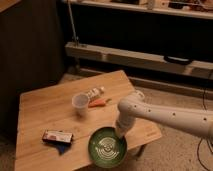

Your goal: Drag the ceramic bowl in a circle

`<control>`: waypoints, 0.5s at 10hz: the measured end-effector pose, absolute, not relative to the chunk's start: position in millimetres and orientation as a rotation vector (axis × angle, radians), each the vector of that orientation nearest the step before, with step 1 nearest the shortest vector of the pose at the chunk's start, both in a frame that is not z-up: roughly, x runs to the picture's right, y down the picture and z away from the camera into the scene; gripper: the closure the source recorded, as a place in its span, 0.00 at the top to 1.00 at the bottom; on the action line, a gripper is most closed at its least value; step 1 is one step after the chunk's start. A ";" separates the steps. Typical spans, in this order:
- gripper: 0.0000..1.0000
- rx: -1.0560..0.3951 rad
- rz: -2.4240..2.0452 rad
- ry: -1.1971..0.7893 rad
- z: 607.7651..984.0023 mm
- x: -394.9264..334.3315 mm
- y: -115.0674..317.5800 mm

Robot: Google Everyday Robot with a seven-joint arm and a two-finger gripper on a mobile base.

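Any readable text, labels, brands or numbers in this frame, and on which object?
Nothing can be read.
Print on the flat packet: too blurred.
Label on the white tube: too blurred.
No lettering visible on the ceramic bowl, the plastic cup, or the gripper at the bowl's right rim.

Ceramic bowl (107, 148) sits at the table's (40, 107) front edge, with the gripper (121, 132) at its back-right rim. Cup (80, 102) is behind it mid-table, tube (95, 93) just right of the cup, and a flat packet (57, 136) is left of the bowl.
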State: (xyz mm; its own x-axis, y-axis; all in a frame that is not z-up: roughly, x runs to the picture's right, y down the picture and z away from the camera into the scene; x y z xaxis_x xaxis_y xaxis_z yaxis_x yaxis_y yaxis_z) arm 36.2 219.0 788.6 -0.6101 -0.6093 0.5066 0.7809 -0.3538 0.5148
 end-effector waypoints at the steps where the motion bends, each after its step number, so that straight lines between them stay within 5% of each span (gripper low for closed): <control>1: 0.00 -0.269 -2.043 -0.932 793.3 15.7 202.0; 5: 0.00 -0.280 -1.963 -0.828 837.7 -10.2 120.8</control>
